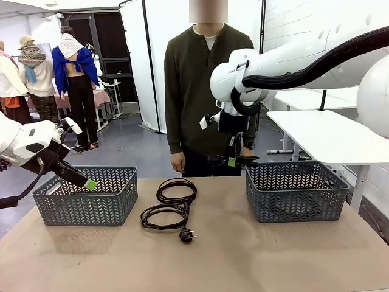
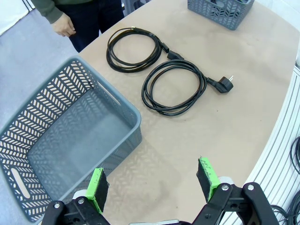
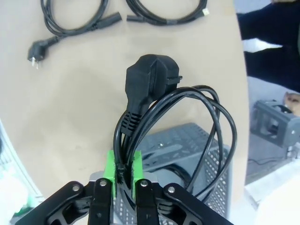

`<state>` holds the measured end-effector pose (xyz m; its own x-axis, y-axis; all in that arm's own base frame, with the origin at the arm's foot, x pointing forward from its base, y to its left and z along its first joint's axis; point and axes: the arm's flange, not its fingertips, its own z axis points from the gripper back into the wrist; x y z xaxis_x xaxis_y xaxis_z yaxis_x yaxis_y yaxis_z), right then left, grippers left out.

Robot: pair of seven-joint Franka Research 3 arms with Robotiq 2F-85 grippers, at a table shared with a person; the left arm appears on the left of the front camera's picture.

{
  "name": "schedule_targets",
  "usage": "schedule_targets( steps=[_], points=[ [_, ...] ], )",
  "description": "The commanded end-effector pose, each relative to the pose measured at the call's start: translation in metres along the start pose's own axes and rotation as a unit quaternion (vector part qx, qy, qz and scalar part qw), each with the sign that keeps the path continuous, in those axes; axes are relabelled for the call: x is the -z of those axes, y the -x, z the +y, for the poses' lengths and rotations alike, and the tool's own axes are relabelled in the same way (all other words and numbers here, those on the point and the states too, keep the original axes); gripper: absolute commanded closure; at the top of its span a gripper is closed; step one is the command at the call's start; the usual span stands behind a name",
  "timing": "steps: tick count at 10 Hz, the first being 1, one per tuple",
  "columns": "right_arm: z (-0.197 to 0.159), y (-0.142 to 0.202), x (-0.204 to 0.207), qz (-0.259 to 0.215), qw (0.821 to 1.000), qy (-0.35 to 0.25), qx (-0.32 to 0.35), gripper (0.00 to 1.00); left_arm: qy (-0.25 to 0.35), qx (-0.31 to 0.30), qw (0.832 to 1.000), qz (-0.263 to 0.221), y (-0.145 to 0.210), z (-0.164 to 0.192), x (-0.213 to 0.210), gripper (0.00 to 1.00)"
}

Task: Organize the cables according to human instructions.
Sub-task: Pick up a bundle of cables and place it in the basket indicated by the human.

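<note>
Two cables lie coiled mid-table: one (image 1: 177,190) farther back, one (image 1: 163,216) nearer with its plug (image 1: 186,234) toward me. The left wrist view shows both, the far coil (image 2: 133,49) and the plugged coil (image 2: 173,86). My right gripper (image 1: 233,161) hangs just left of the right basket (image 1: 298,194). In the right wrist view it (image 3: 123,166) is shut on a third cable, whose plug (image 3: 145,84) and loops stick out beyond the fingers. My left gripper (image 2: 152,183) is open and holds nothing, at the left basket (image 2: 126,112). The human (image 1: 206,91) stands at the far edge, arms down.
The left grey basket (image 1: 85,194) stands at the table's left, the right one opposite it. The person's hand (image 2: 63,26) hangs near the table's far edge. Bare brown tabletop (image 1: 200,261) stretches in front of the coils. A white table (image 1: 328,131) stands behind at the right.
</note>
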<state>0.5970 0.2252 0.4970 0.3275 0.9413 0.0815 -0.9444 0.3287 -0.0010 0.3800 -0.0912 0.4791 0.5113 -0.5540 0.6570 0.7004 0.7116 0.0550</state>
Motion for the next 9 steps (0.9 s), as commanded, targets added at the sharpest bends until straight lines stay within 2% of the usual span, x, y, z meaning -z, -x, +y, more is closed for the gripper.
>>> schedule_targets(
  steps=[1, 4, 9],
  points=[
    [0.009, 0.033, -0.011, 0.011, 0.999, 0.025, -0.04, 1.0, 0.003, -0.009, 1.0, -0.002, 0.001, 0.002, 0.001, 0.0],
    [0.015, 0.072, -0.018, 0.011, 0.998, 0.016, -0.064, 1.0, 0.003, -0.009, 1.0, -0.002, 0.001, 0.002, 0.001, 0.0],
    [0.003, 0.141, -0.024, 0.003, 0.997, 0.005, -0.078, 1.0, 0.003, -0.009, 1.0, -0.002, 0.001, 0.002, 0.001, 0.0]
  ],
)
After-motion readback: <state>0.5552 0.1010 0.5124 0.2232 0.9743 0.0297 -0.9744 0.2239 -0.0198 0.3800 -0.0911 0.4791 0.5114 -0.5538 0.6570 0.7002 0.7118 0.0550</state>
